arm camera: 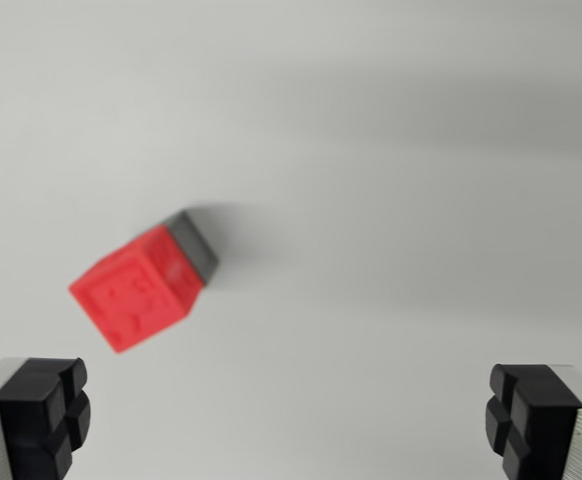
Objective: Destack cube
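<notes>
1 red cube (136, 288) sits atop 1 grey cube (196, 245), left of centre on the table (421, 200). The gripper (289, 420), its 2 fingertips (43, 415) at the bottom corners, is spread wide, holding nothing.

Red cube (139, 287): blurred; the raised marks on its faces cannot be read. Its underside is hidden.

Grey cube (195, 244): mostly hidden behind the red cube, only one side and a sliver of edge showing; whether the two touch squarely cannot be told through the blur.

Pincer (289, 415): only the two black fingertips and a strip of metal behind each show, cut off by the lower edge and corners.

Desk (401, 200): soft, featureless, edges out of frame.
</notes>
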Controlling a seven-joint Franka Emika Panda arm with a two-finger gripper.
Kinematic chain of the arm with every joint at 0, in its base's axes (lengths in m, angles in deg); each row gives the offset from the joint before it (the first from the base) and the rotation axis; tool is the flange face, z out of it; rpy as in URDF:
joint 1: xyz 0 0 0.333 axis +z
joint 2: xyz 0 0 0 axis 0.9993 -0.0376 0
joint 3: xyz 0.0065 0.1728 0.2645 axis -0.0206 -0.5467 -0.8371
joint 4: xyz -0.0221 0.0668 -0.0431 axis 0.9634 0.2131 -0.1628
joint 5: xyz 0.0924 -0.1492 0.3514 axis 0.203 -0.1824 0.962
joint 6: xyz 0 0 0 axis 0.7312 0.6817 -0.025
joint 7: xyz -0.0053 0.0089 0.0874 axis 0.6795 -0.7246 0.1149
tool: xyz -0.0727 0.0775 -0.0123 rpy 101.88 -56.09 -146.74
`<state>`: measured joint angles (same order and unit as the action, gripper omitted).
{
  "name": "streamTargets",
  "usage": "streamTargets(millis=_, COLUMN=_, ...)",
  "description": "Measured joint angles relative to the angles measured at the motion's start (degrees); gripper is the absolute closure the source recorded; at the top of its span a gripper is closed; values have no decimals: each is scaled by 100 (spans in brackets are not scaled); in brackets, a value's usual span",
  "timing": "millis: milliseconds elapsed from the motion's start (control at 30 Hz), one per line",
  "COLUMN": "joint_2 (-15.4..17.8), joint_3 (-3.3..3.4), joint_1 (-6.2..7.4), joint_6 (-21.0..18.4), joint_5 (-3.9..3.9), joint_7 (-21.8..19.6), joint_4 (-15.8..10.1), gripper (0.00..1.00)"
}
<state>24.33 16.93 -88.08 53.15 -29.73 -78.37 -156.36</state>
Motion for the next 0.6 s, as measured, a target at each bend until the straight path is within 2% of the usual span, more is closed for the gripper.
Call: streamTargets(millis=600, joint_2=94, joint_3=-149, joint_1=148, joint_6=452, joint_5=-43, joint_7=498, joint_4=-573, gripper=0)
